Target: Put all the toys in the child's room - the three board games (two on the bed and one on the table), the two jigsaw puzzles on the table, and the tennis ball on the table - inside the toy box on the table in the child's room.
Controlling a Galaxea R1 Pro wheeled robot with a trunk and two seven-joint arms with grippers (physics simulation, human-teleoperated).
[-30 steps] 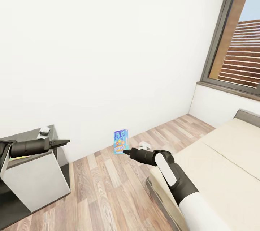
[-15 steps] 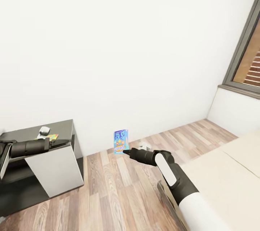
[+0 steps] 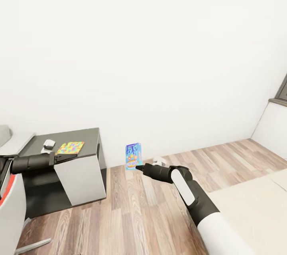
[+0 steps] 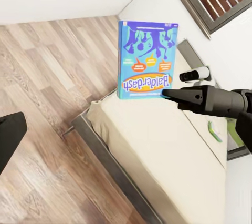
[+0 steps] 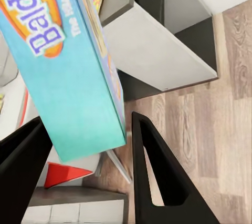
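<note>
Wood-plank floor, board game upright between right tool tips

board game | blue "Balderdash" box | upright | jigsaw puzzle flat

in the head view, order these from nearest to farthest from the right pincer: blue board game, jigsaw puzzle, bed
1. Blue board game: held upright at the right pincer tips.
2. Bed: low at the robot's right, beside that arm.
3. Jigsaw puzzle: flat on the dark side unit, across the floor to the left.
</note>
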